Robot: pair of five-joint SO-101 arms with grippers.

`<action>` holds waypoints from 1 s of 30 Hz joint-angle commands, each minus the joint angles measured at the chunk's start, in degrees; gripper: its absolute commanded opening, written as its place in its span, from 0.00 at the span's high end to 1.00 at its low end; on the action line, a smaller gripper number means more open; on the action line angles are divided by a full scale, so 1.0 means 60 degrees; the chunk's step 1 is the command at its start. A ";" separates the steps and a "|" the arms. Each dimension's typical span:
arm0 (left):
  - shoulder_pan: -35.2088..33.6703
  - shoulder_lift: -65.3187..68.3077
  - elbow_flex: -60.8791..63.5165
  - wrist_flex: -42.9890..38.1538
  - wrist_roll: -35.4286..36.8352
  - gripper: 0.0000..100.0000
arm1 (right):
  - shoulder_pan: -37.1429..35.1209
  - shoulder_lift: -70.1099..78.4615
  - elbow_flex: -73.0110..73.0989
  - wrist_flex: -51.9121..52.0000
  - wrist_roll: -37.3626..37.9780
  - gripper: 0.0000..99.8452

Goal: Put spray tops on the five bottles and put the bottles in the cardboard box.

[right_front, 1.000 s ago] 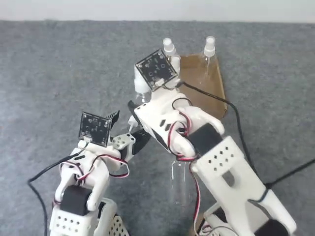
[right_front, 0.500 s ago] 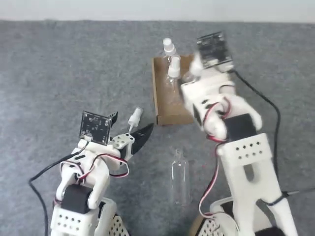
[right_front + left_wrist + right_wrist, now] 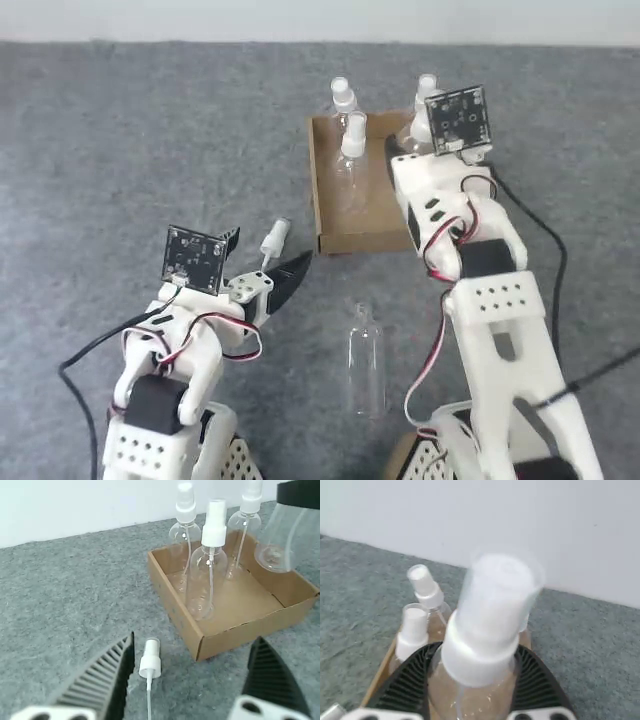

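Aloft, right hand (image 3: 470,677) clasping capped bottle (image 3: 492,600), over cardboard box (image 3: 318,190)

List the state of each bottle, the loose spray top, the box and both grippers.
Cardboard box: open-topped, upright.
Three boxed bottles: capped, standing.
Held bottle: capped, over the box.
Fifth bottle: uncapped, lying on table.
Loose spray top: lying on table.
Left gripper: open.
Right gripper: shut on held bottle.
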 commanded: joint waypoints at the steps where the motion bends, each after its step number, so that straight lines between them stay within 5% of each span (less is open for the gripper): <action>1: -0.0044 -0.0103 -0.0051 -0.0234 -0.0029 0.67 | 0.0403 0.1062 -0.0645 -0.0711 0.0103 0.99; 30: -0.0029 -0.0103 0.0066 -0.0278 -0.0059 0.67 | 0.0637 0.4916 -0.1245 -0.3729 0.0088 0.99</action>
